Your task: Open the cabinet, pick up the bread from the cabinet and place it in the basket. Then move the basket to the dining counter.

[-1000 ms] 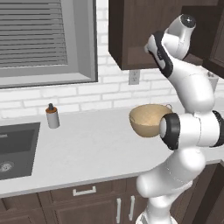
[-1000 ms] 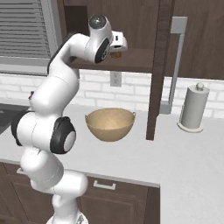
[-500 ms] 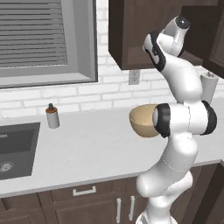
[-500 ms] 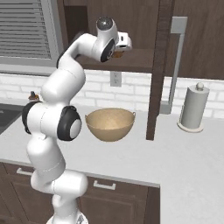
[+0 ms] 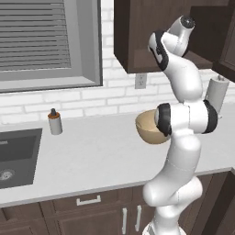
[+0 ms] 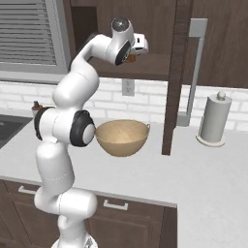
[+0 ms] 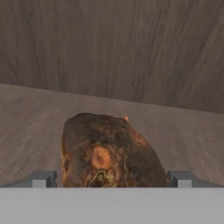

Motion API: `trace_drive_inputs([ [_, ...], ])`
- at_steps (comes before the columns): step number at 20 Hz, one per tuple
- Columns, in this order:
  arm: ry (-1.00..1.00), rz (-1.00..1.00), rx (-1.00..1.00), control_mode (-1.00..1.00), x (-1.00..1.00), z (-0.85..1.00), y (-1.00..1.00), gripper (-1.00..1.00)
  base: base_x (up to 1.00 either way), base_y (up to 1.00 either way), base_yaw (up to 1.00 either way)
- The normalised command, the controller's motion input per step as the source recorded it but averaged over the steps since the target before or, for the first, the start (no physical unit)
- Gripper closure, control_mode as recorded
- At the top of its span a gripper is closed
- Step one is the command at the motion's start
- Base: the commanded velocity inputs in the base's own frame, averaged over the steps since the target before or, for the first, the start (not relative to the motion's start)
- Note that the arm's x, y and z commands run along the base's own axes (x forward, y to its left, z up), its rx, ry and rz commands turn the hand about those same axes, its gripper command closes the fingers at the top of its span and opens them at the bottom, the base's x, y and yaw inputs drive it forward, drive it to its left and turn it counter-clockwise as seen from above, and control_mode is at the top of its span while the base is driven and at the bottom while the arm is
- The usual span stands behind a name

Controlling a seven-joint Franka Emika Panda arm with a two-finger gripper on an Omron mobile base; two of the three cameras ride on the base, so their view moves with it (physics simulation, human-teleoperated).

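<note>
The bread (image 7: 109, 151), a dark golden-brown bun, lies on the shelf of the cabinet (image 5: 147, 32) and looms close in the hand view. My gripper (image 7: 113, 179) is open, with one fingertip (image 7: 43, 178) on each side of the bun and not pressing it. In the right base view the gripper (image 6: 135, 52) reaches up into the open cabinet (image 6: 160, 29), whose door (image 6: 175, 72) stands edge-on with its long silver handle (image 6: 193, 72). The tan basket (image 6: 122, 137) sits on the grey worktop below, partly behind my arm as the basket (image 5: 148, 131) appears from the left. The dining counter is out of view.
A paper towel roll (image 6: 214, 118) stands on the worktop right of the open door. A small soap bottle (image 5: 55, 121) and the sink (image 5: 13, 151) lie to the left under the window. Lower cupboards (image 5: 96, 215) run along the worktop's front edge.
The arm has straightened upward and pushed the hand deeper into the cabinet toward the bread. The gripper has stayed open; the basket has not moved.
</note>
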Motion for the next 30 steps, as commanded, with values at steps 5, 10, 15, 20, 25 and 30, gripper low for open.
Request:
trace_drive_inputs([
  [5,0.0,0.0,0.0,-1.0,0.07,-0.29,0.02,1.0,0.0,0.0,0.0],
  [10,-0.02,0.0,0.0,-1.0,-0.16,-0.29,0.12,1.0,0.0,0.0,0.0],
  [15,-0.09,0.0,-0.01,-1.0,-0.71,-0.24,0.23,1.0,0.0,0.0,0.0],
  [20,-0.03,-0.02,0.0,-1.0,-1.0,-0.06,0.08,1.0,0.0,0.0,0.0],
  [25,0.11,-0.06,-0.01,-1.0,-1.0,-0.04,0.07,1.0,0.0,0.0,0.0],
  [30,0.13,-0.01,0.0,-1.0,-1.0,-0.32,0.17,1.0,0.0,0.0,0.0],
])
